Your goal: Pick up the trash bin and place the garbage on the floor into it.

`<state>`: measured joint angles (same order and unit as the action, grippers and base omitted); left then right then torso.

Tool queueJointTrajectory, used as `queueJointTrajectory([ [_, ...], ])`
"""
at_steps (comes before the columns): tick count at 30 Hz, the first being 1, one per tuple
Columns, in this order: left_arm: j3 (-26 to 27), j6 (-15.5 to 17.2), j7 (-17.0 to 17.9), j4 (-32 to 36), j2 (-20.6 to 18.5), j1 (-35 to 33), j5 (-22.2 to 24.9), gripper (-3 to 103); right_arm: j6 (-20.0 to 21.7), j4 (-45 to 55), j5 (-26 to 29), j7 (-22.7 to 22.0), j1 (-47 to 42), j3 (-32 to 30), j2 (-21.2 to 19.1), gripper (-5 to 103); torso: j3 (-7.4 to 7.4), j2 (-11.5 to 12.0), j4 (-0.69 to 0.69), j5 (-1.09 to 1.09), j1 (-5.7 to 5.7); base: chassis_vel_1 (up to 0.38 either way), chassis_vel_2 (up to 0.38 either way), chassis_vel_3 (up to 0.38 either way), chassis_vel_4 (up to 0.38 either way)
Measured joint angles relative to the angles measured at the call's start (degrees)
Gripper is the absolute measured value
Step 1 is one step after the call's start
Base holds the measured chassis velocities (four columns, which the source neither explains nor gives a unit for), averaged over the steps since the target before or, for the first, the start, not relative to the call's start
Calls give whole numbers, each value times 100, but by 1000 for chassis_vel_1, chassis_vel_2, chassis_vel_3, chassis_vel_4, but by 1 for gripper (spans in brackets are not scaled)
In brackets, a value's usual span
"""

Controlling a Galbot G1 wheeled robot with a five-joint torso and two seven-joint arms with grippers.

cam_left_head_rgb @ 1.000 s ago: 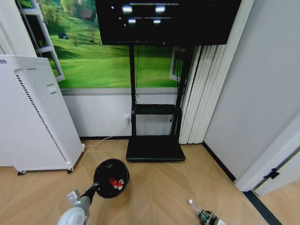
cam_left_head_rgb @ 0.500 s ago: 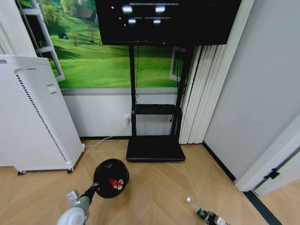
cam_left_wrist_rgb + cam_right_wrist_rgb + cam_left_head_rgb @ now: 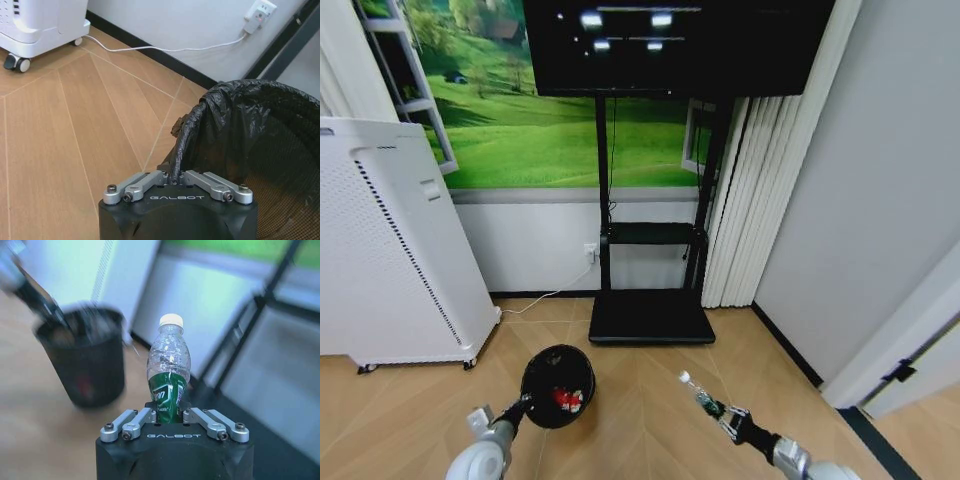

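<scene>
Bin (image 3: 557, 384), small, black, mesh-walled, bag-lined, hangs above the herringbone floor (image 3: 650, 400); left claw (image 3: 174, 183) is pinched closed on its near rim. Red-and-white scrap (image 3: 566, 398) lies inside. Bin opening sits to the left of the right claw (image 3: 170, 418), well apart. Right claw is clamped on the clear bottle (image 3: 169, 368) at its green label; long axis runs cap-first, pointing ahead and leftward. Right arm carries the load; judged next: travel left over the rim.

Bare floor (image 3: 640, 400) between right gripper (image 3: 725, 417) and bin (image 3: 558, 385); TV-stand base (image 3: 651, 316) beyond, white appliance (image 3: 390, 250) past bin.
</scene>
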<state>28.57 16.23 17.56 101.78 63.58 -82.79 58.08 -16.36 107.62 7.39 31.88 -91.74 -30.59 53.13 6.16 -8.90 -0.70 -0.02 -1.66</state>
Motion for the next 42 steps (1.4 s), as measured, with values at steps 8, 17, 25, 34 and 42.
queueJointTrajectory([
  [8,-637,302,-614,331,-257,-166,-284,1,168,1276,-116,20,-311,731,-17,19,0,0,-3,0,0,0,0,0,0],
  [17,-1419,429,-1024,586,-302,-255,-730,1,94,1310,-508,68,-373,1293,150,19,0,0,-2,2,0,0,0,0,0],
  [25,-1890,477,-1170,652,-304,-255,-836,1,107,1010,-528,31,-223,1506,255,19,0,0,-3,2,0,0,0,0,0],
  [34,-1943,477,-1174,709,-266,-277,-800,1,10,790,-608,17,-162,1530,340,28,0,0,-2,2,0,0,0,0,0],
  [42,-1965,477,-1141,715,-191,-267,-771,1,-7,774,-638,-55,-191,1543,391,60,0,0,-2,2,0,0,0,0,0],
])
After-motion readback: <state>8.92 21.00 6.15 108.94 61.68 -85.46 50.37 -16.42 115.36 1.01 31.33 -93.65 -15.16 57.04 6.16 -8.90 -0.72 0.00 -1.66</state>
